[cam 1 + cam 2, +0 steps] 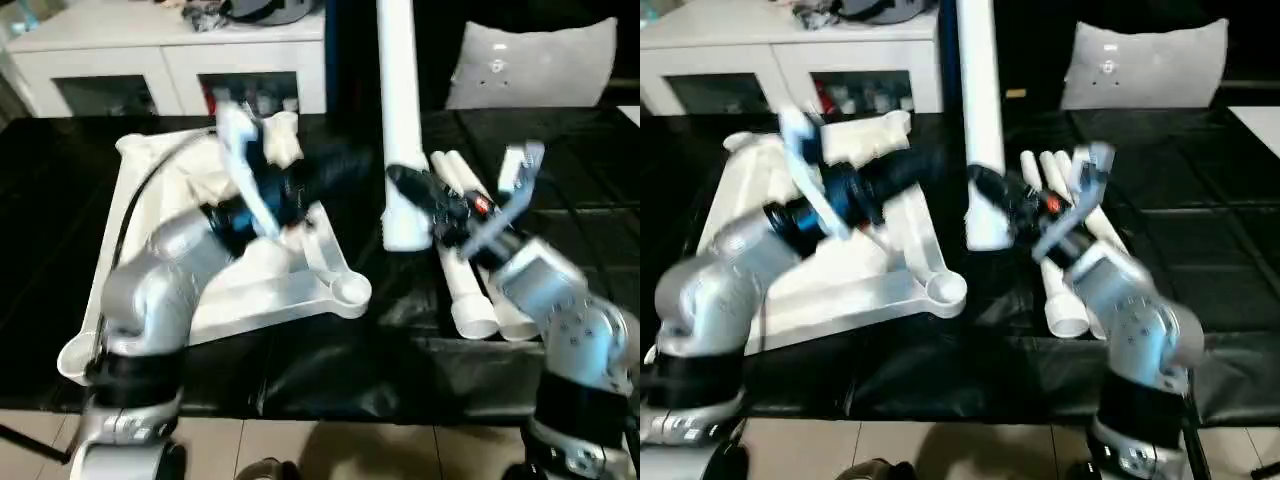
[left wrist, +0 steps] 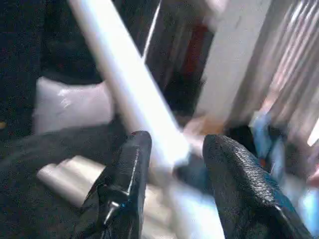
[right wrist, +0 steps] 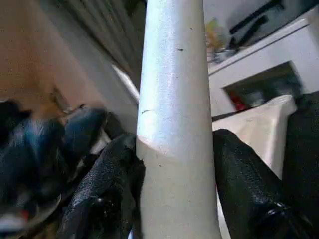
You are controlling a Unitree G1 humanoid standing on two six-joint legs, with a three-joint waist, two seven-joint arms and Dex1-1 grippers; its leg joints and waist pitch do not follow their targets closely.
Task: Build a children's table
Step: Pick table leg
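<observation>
Now, right end effector (image 1: 415,195) is clamping an upright leg (image 1: 400,120) at frame center; left end effector (image 2: 172,194), fingers apart, is reaching in. Keep leg vertical w/ tabletop (image 1: 330,290) socket.

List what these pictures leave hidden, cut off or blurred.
- Upright leg: its upper end is cut off by the head views' top edge.
- Table top: much of the ribbed underside is hidden behind the left arm.
- Left gripper: blurred in the head views; its fingers stand apart in the left wrist view.
- Lying legs: partly covered by the right arm.
</observation>
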